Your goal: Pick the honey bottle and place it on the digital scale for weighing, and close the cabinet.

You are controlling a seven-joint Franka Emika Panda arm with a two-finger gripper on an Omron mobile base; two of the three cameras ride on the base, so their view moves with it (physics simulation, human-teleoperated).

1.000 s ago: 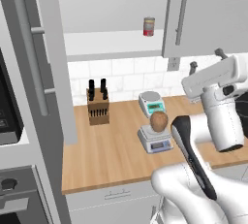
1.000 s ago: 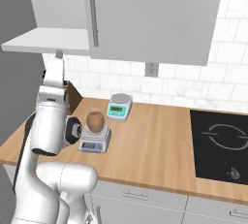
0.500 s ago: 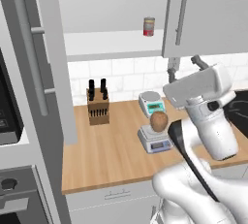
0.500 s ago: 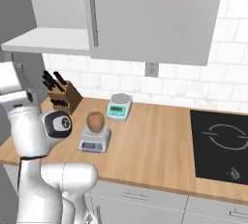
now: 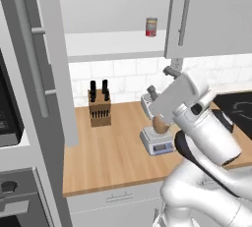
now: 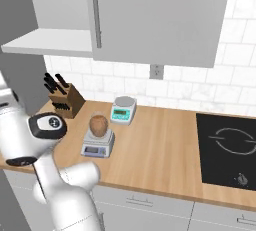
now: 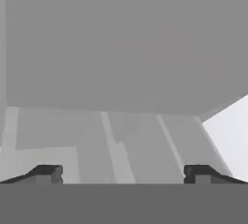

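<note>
**Wooden counter, brown object on the scale**

Wooden counter (image 6: 165,145) carries the digital scale (image 6: 97,144) with a round brown object (image 6: 99,124) on its platter. Above, the cabinet (image 5: 98,49) stands open. The gripper (image 7: 123,173) is spread, empty; the arm partly hides the object.

The arm (image 5: 202,137) is made of glossy white rounded shells with dark grey bands at the joints. In the left base view a black cable-like strip runs along the lower link. In the right base view one joint has a round black cap (image 6: 48,123) with small white marks on it. The tool (image 7: 123,173) has two small dark finger tips (image 7: 44,173), flat and blunt.
</note>
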